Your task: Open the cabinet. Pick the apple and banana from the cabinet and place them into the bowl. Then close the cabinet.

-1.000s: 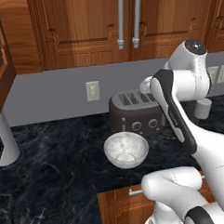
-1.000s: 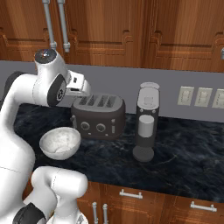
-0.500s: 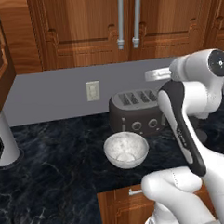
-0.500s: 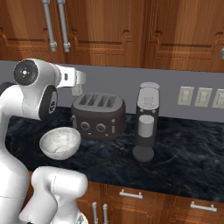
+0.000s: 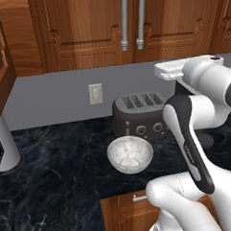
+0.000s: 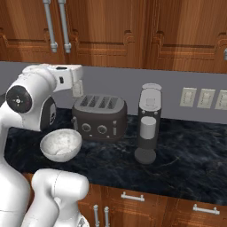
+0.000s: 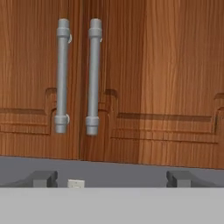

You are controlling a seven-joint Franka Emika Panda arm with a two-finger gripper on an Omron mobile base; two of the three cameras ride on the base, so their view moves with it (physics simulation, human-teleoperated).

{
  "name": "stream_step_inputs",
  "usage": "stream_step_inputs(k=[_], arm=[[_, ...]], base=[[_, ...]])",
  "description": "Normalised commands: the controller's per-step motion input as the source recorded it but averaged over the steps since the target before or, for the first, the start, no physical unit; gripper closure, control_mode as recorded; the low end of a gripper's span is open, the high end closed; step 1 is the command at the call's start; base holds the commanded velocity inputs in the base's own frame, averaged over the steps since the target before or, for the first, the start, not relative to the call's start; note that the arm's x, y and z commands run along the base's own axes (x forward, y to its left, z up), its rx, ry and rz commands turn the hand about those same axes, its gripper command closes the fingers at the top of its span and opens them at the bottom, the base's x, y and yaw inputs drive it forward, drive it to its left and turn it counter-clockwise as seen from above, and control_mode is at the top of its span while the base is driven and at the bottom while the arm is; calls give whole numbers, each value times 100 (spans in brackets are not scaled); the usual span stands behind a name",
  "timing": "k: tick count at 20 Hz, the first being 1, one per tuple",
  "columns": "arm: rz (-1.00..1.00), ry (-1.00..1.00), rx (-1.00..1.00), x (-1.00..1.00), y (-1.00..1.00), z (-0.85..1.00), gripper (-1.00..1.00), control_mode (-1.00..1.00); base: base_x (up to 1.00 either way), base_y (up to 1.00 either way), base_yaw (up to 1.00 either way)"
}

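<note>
The cabinet (image 5: 84, 28) (image 6: 102, 26) (image 7: 166, 65) hangs above the counter with both doors shut, its two silver bar handles (image 7: 93, 74) side by side at the centre. Apple and banana are hidden behind the doors. The marbled bowl (image 5: 130, 155) (image 6: 60, 144) stands on the dark counter in front of the toaster and holds nothing. My gripper (image 7: 111, 178) (image 5: 169, 70) (image 6: 70, 77) hovers above the toaster, below the doors and apart from them. It faces the cabinet front and is open, with nothing between its fingertips (image 7: 43, 178).
A dark four-slot toaster (image 5: 139, 116) (image 6: 99, 116) sits against the grey back wall. To its right stands a tall silver appliance (image 6: 147, 124). Wall outlets (image 6: 198, 97) are on the backsplash. A pale object (image 5: 3, 142) stands at the far left of the counter.
The arm's upper joints have swung outward and the hand has risen a little above the toaster, turning toward the cabinet doors. The jaws have stayed open. Doors and bowl are unmoved.
</note>
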Motion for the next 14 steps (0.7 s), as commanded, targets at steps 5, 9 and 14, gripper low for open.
stream_step_inputs(k=[5, 9, 14], arm=[[0, -29, 1, -12, 0, 18, -100, -100], [0, -3, 0, 0, 0, 2, -100, -100], [0, -10, 0, 0, 10, 16, -100, -100]], base=[[0, 0, 0], [0, 0, 0], [0, 0, 0]])
